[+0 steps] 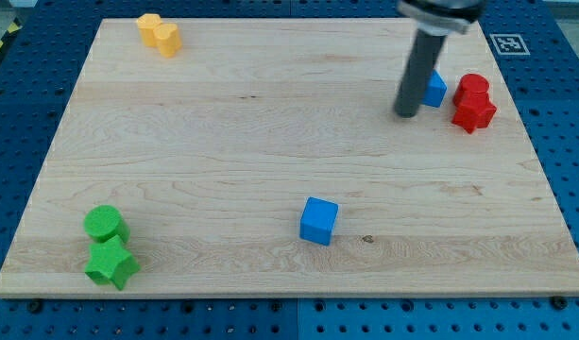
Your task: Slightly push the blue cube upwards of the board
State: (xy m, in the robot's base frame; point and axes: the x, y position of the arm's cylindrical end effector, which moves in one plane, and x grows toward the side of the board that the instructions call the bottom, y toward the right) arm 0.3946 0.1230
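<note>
A: Camera view ran, left to right: green cylinder [106,224] and green star [111,263], yellow blocks [159,34], blue cube [318,220], my tip [405,114], a part-hidden blue block [434,89], red blocks [473,102].

B: Progress?

A: Hardly begun, I judged: the cube sat low near the middle, my tip well apart above-right. No pincer existed, only a rod.

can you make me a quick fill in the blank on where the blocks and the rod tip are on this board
1. The two green blocks sit at the view's bottom ____ corner.
2. My tip rests just left of a partly hidden ____ block.
3. The yellow blocks lie near the view's ____ edge.
4. The blue cube stands alone; the red blocks number ____.

Missing words: left; blue; top; two
</note>
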